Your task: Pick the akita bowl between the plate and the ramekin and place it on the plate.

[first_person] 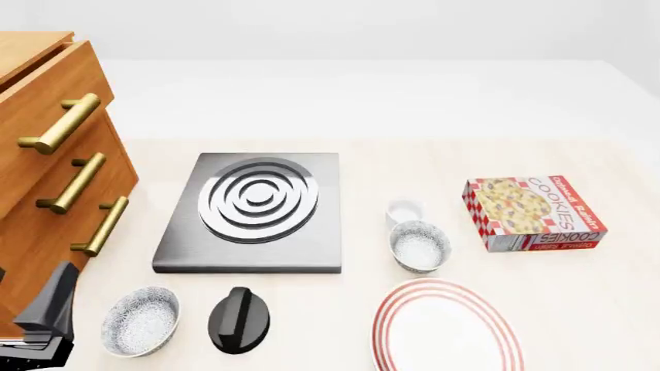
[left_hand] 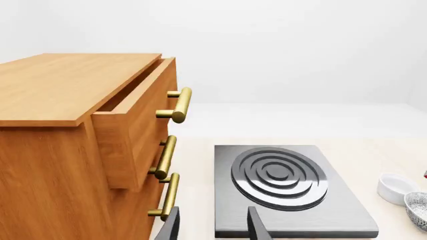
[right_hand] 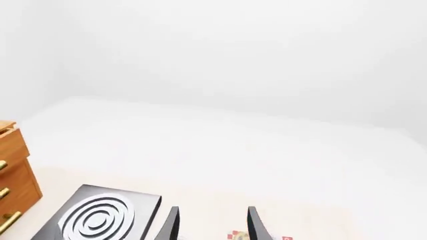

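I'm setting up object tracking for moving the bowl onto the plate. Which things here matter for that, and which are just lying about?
For the job:
- grey-speckled akita bowl between plate and ramekin
- large white red-ringed plate
- small plain white ramekin

Lying about:
- look-alike speckled bowl
- black knob
- grey stove burner plate
- red cookie box
- wooden drawer cabinet

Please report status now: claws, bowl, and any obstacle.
Both claws, left and right, open, holding nothing. Akita bowl untouched between ramekin and plate. Nothing in the way.
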Available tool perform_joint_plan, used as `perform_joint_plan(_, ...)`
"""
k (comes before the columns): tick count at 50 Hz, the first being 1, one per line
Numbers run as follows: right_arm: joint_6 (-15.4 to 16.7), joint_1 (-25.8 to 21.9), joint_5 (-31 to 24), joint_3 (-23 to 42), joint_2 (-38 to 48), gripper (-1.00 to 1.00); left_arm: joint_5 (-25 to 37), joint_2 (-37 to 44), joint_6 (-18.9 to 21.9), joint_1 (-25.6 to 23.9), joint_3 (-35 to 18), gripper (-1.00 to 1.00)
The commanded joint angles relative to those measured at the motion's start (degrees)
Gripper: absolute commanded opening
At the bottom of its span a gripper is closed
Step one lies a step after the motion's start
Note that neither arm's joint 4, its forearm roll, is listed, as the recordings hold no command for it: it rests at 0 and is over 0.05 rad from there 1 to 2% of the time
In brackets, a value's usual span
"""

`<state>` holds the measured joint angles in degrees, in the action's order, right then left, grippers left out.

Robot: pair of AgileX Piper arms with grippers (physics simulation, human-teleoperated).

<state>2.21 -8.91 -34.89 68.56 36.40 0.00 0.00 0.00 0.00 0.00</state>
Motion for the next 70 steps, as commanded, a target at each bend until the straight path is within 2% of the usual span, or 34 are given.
perform_joint_plan(1,-2.2,-1.29,-9.08,13.86,12.43,1.0,0.0,0.0,0.0,0.0,0.0,1.0)
perform_joint_plan(4,-2.32,-0.6,-10.98,16.26,16.01,1.0,0.0,0.0,0.0,0.0,0.0,1.0)
perform_joint_plan(5,-3.12,-2.36,-11.37,16.96,17.55,1.0,0.0,0.0,0.0,0.0,0.0,1.0)
perform_joint_plan(10,-3.2,-3.89,-13.66,19.36,21.72,1.0,0.0,0.0,0.0,0.0,0.0,1.0)
perform_joint_plan(11,-4.17,-4.22,-14.01,19.61,22.75,1.0,0.0,0.0,0.0,0.0,0.0,1.0)
perform_joint_plan(16,-5.02,-5.34,-15.76,21.55,25.76,1.0,0.0,0.0,0.0,0.0,0.0,1.0)
perform_joint_plan(17,-4.21,-5.29,-16.34,21.96,26.53,1.0,0.0,0.0,0.0,0.0,0.0,1.0)
perform_joint_plan(22,-7.54,-7.21,-18.02,24.05,30.52,1.0,0.0,0.0,0.0,0.0,0.0,1.0)
perform_joint_plan(24,-7.03,-6.87,-18.98,24.79,31.75,1.0,0.0,0.0,0.0,0.0,0.0,1.0)
perform_joint_plan(28,-8.74,-8.36,-20.48,25.36,34.92,1.0,0.0,0.0,0.0,0.0,0.0,1.0)
perform_joint_plan(29,-7.85,-7.7,-20.53,25.28,35.38,1.0,0.0,0.0,0.0,0.0,0.0,1.0)
perform_joint_plan(33,-8.38,-7.8,-18.98,22.61,36.36,1.0,0.0,0.0,0.0,0.0,0.0,1.0)
perform_joint_plan(35,-10.51,-9.48,-18.28,20.87,37.56,1.0,0.0,0.0,0.0,0.0,0.0,1.0)
perform_joint_plan(39,-10.26,-9.07,-17.73,17.79,38.2,1.0,0.0,0.0,0.0,0.0,0.0,1.0)
perform_joint_plan(43,-11.95,-9.74,-16.86,15.29,38.75,1.0,0.0,0.0,0.0,0.0,0.0,1.0)
perform_joint_plan(53,-12.3,-8.04,-13.5,8.72,39.25,1.0,0.0,0.0,0.0,0.0,0.0,1.0)
perform_joint_plan(55,-11.27,-7.13,-12.24,7.47,39.71,1.0,0.0,0.0,0.0,0.0,0.0,1.0)
perform_joint_plan(57,-12.19,-7.97,-11.25,6.23,40.47,1.0,0.0,0.0,0.0,0.0,0.0,1.0)
perform_joint_plan(59,-11.22,-8.3,-9.99,4.56,41.23,1.0,0.0,0.0,0.0,0.0,0.0,1.0)
perform_joint_plan(64,-13.04,-8.33,-7.31,1.88,42.05,1.0,0.0,0.0,0.0,0.0,0.0,1.0)
perform_joint_plan(70,-13.47,-7.71,-4.98,-1.06,43.27,1.0,0.0,0.0,0.0,0.0,0.0,1.0)
